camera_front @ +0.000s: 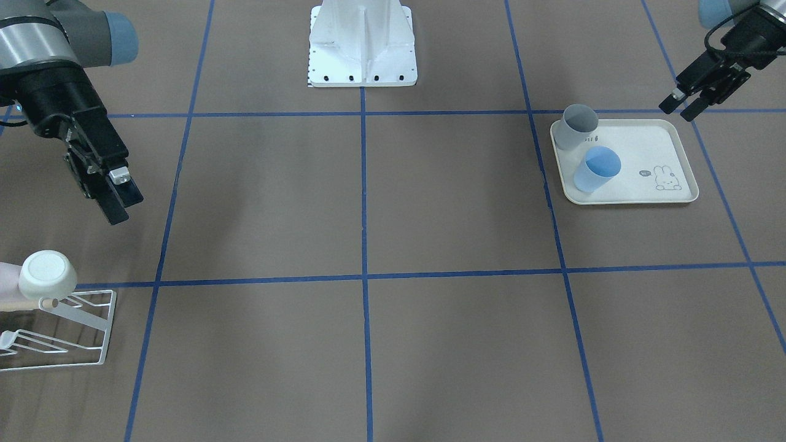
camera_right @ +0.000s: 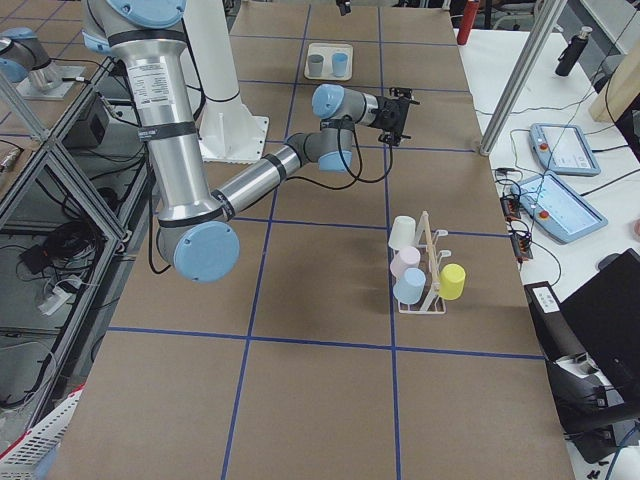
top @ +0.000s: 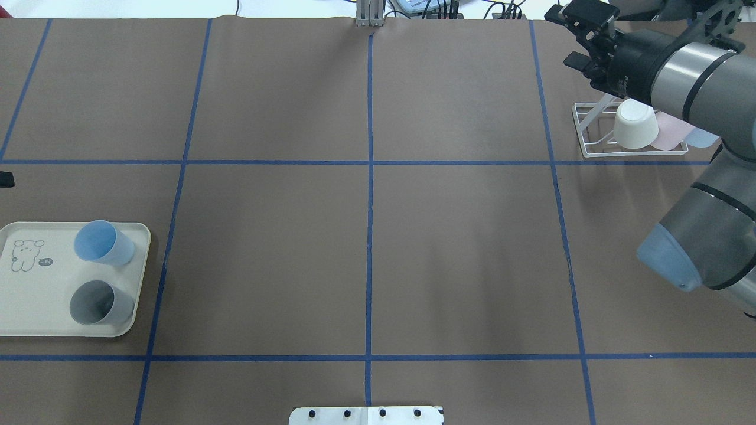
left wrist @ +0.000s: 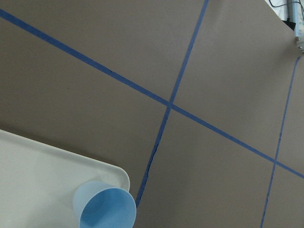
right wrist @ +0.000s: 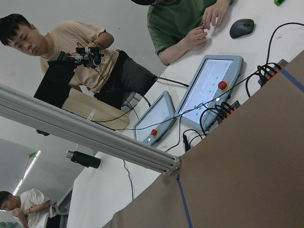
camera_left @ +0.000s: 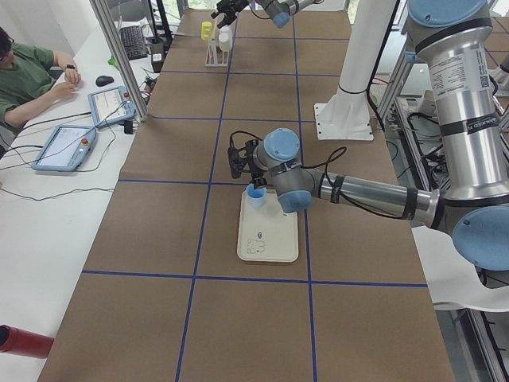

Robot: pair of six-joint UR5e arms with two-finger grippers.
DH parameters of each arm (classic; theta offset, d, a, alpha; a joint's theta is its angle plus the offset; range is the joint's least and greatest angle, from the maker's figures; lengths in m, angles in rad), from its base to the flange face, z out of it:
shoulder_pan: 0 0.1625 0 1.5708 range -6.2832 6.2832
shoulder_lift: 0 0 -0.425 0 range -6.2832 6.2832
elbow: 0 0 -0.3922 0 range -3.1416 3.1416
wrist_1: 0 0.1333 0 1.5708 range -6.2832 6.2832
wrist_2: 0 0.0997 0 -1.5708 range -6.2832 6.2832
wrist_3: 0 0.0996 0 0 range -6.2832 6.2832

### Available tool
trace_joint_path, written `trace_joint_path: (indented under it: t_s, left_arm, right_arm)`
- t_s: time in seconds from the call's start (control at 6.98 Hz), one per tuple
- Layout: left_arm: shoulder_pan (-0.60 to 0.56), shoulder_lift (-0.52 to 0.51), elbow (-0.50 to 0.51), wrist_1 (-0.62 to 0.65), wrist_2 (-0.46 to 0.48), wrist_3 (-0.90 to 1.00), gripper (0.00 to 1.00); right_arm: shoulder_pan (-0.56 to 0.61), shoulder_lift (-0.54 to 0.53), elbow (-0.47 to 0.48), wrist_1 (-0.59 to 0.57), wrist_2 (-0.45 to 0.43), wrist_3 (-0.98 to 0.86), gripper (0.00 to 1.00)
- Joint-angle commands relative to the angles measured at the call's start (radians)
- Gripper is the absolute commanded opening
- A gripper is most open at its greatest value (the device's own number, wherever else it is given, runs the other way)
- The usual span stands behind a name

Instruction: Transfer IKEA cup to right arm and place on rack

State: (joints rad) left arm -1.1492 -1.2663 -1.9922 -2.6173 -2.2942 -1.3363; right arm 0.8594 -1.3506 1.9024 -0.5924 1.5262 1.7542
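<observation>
No word or number can be read with any certainty. The cream tray [camera_front: 645,144] carries the only print on the table – a line drawing of a rabbit [camera_front: 667,178] in one corner and, just beside it, a small dark oval [camera_front: 643,173] with pale marks inside, too small to make out. A short row of dark marks stands on the tray next to the grey cup [camera_front: 576,126]; these cannot be read either. On the side desk, two tablets [right wrist: 209,88] show lit screens with fine lines of content – all blurred – and each has a round red button on its frame with no legible label.
</observation>
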Motion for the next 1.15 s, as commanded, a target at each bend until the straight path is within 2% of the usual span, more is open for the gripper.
trace_joint_path:
  t_s: [0.0,0.14,0.43,0.57,0.72,0.86,1.0]
  left_arm:
    - [0.076,0.111,-0.051,0.032,0.225,0.208,1.00]
    - [0.110,0.139,-0.086,0.121,0.243,0.248,1.00]
    - [0.201,0.192,-0.131,0.196,0.237,0.241,1.00]
    - [0.277,0.182,-0.143,0.259,0.231,0.202,1.00]
    - [0.343,0.164,-0.143,0.269,0.228,0.142,1.00]
    - [0.389,0.130,-0.134,0.301,0.225,0.113,1.00]
    - [0.402,0.066,-0.131,0.385,0.220,0.096,1.00]
  right_arm:
    - [-0.022,0.001,-0.003,0.000,-0.026,-0.001,1.00]
    - [-0.031,0.002,-0.003,0.002,-0.026,-0.001,1.00]
    - [-0.051,0.004,-0.009,0.038,-0.024,0.001,1.00]
    - [-0.065,0.004,-0.012,0.075,-0.024,0.002,1.00]
    - [-0.075,0.004,-0.013,0.078,-0.024,0.002,1.00]
    - [-0.083,0.004,-0.013,0.079,-0.024,0.004,1.00]
    - [-0.092,0.004,-0.013,0.080,-0.023,0.023,1.00]
